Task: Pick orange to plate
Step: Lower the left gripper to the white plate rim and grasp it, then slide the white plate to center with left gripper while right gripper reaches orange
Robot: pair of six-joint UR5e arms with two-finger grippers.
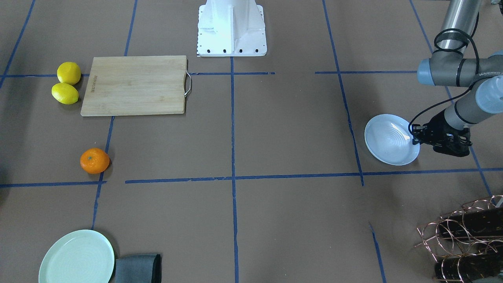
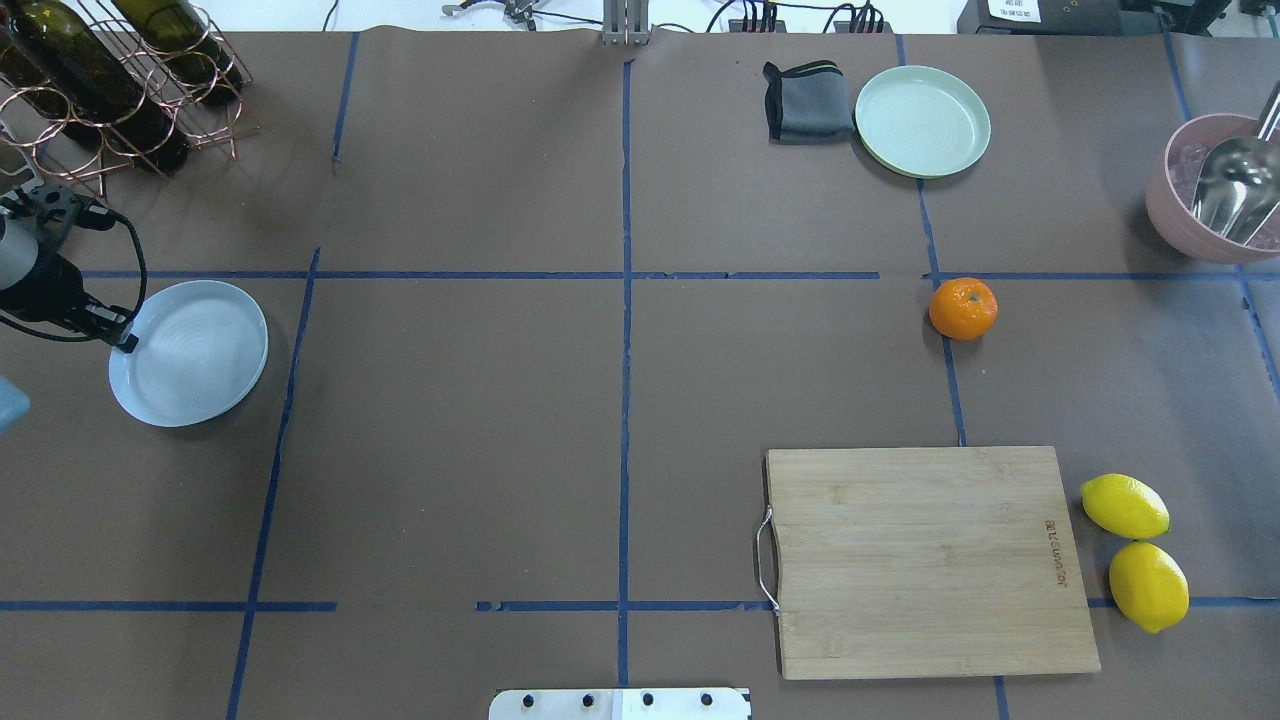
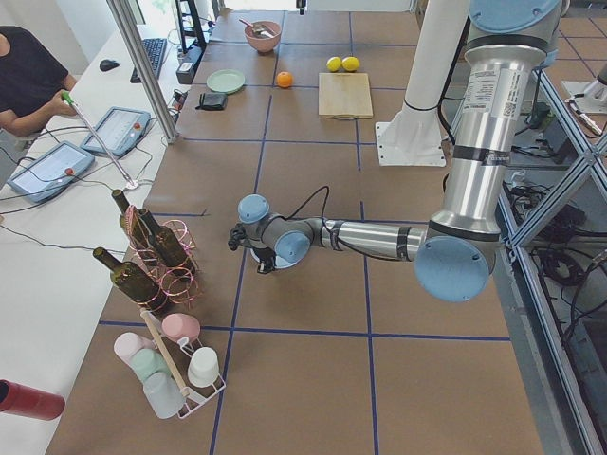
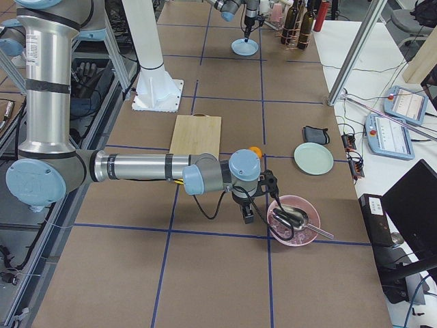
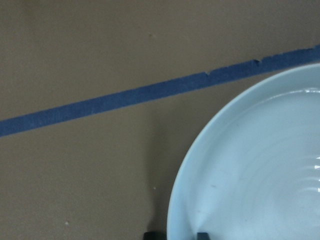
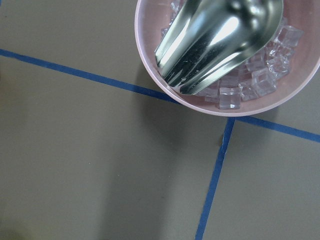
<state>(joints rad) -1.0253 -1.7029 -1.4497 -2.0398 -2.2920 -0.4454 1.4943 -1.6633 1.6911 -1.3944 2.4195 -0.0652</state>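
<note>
The orange (image 2: 963, 308) rests on the brown table on my right side, just beyond the cutting board; it also shows in the front view as the orange (image 1: 94, 160). Far away on my left lies the white, faintly bluish plate (image 2: 195, 350), with my left gripper (image 2: 128, 342) shut on its outer rim. In the left wrist view its dark fingertips (image 5: 202, 235) straddle the plate (image 5: 260, 170) rim. My right gripper (image 4: 248, 217) points down beside the pink bowl, a short way from the orange; it is wide open.
A wooden cutting board (image 2: 925, 560) has two lemons (image 2: 1125, 506) beside it. A mint-green plate (image 2: 922, 121) and grey cloth (image 2: 808, 100) lie at the far edge. The pink bowl (image 2: 1185, 225) holds ice and a metal scoop. A wire bottle rack (image 2: 100, 80) stands behind the white plate.
</note>
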